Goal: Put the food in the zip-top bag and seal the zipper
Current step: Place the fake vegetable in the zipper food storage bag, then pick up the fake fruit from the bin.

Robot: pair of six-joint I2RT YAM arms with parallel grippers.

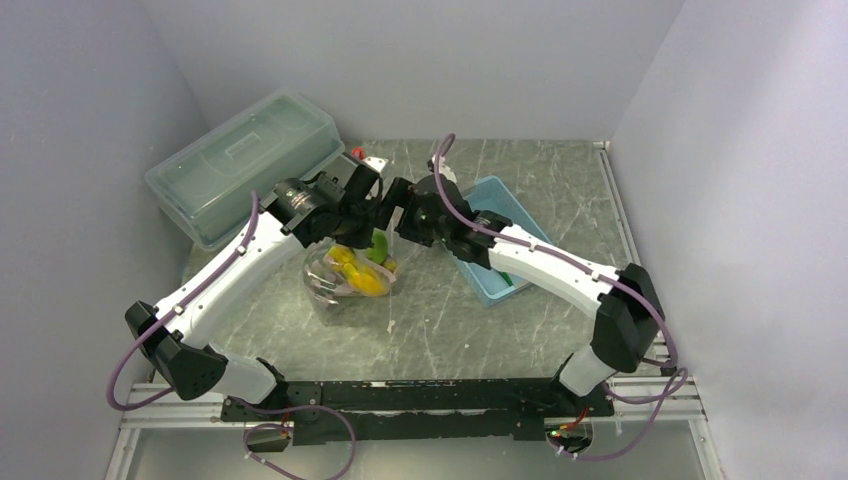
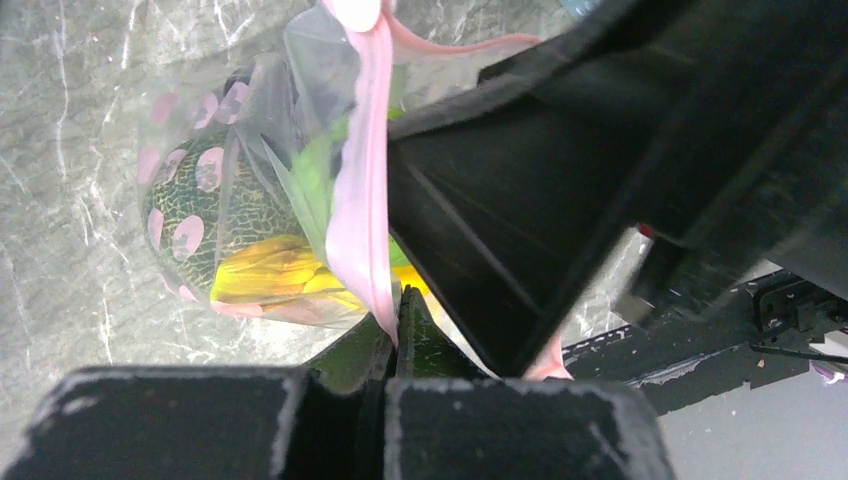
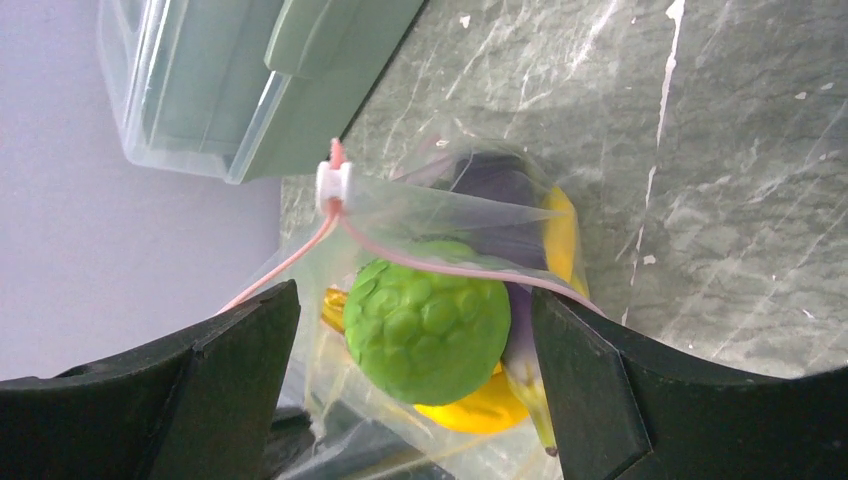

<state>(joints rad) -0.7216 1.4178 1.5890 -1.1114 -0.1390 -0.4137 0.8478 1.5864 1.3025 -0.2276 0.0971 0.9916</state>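
One zipper (image 2: pixel 360 200) pinched in left end effector (image 2: pixel 400 335), right end effector (image 3: pixel 415 300) open over food (image 2: pixel 255 275)

basket (image 1: pixel 503 197) half under right arm (image 1: pixel 545 262), zip-top bag (image 3: pixel 440 205) below

The left pincer (image 1: pixel 360 212) and the right pincer (image 1: pixel 398 212) are seen close together, tip towards tip, above the marbled table (image 1: pixel 470 330). Just beneath and nearer than both, the zip-top bag (image 1: pixel 328 278) is seen slumped on the table. Yellow bananas (image 1: pixel 362 276) are shown through its plastic, and a bright-green piece (image 1: pixel 380 246) is seen directly under the right pincer. To the right of that pincer, a light-blue basket (image 1: pixel 508 208) is partly covered by its arm. Beyond the left pincer, to its left, a translucent box (image 1: pixel 245 165) is set (lid on). How the jaws stand cannot be made out.
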